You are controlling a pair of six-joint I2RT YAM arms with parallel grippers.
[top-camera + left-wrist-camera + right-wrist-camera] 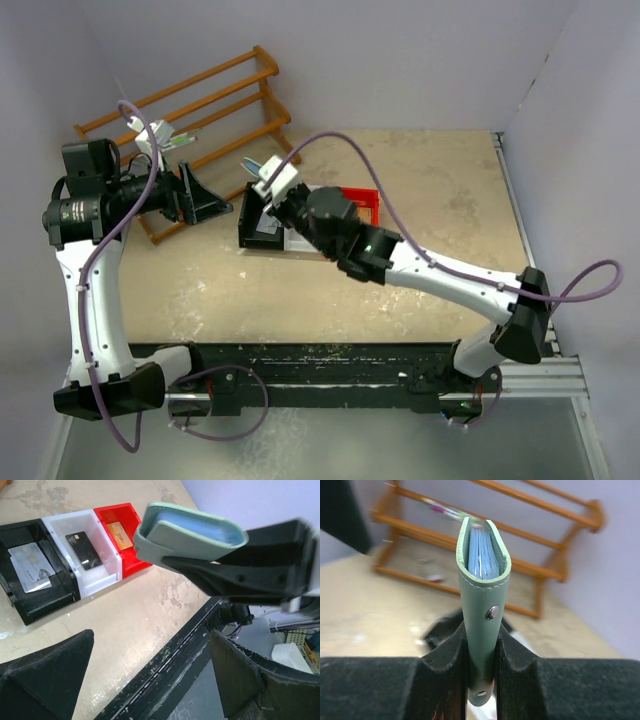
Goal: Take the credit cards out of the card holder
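Observation:
The grey-green card holder [484, 595] stands folded and upright, with my right gripper [482, 652] shut on its lower spine; pale blue inner edges show at its top. The left wrist view shows the card holder [190, 532] lifted above the table by the right gripper's black fingers [240, 572]. Four credit cards lie in bins: two overlapping silvery white cards [30, 567] in the black bin [45, 605], a black card [84, 550] in the white bin [100, 582], an orange-gold card [119, 534] in the red bin [135, 562]. My left gripper [150, 680] is open and holds nothing, left of the card holder [258, 166].
A wooden rack [215, 95] stands at the back left behind the left gripper [210, 200]. The bins sit in a row mid-table, partly under the right arm [420, 265]. A black rail [330, 365] runs along the table's near edge.

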